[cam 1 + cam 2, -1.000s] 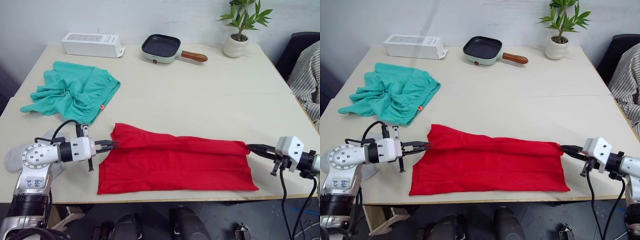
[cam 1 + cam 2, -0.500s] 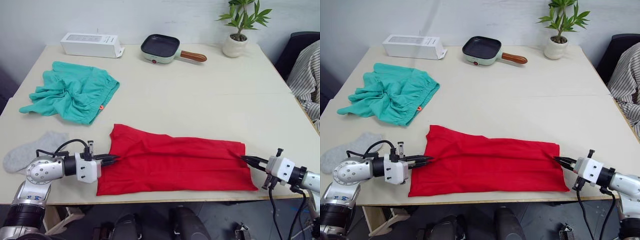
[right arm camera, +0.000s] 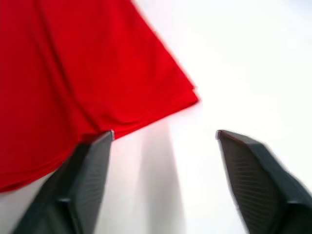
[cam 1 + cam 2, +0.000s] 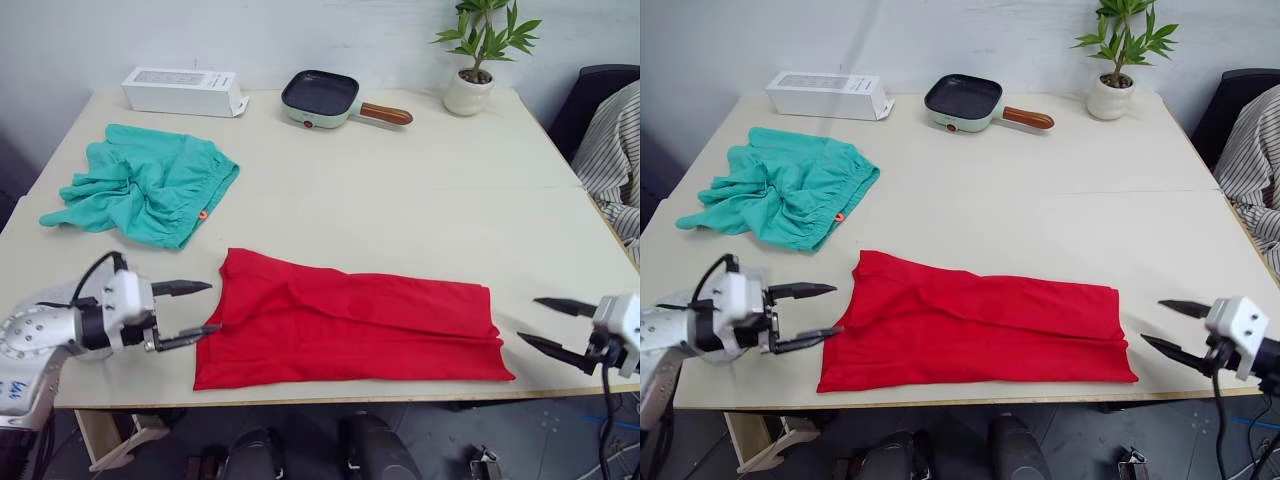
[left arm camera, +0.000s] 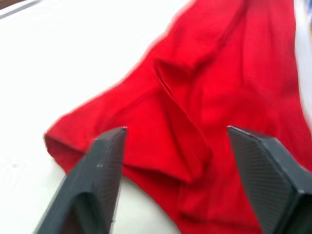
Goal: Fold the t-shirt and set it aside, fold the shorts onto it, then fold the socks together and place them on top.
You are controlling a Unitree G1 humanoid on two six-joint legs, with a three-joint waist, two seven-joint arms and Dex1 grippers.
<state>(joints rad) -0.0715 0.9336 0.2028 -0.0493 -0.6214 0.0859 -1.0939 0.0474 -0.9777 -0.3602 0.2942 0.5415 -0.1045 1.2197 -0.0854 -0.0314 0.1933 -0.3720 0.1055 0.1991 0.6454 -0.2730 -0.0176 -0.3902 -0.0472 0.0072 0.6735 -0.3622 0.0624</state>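
On the pale surface, the crumpled teal-green shorts are seen far left, well apart from the fold. The left gripper is held with fingers spread and empty, just beside the left end of the bright red cotton t-shirt. The shirt's long axis runs left to right, parallel to the near edge. The right gripper is likewise released, near the shirt's right end, seemingly just clear. Open room lies behind the shirt.

Spread tool faces t-shirt corner.
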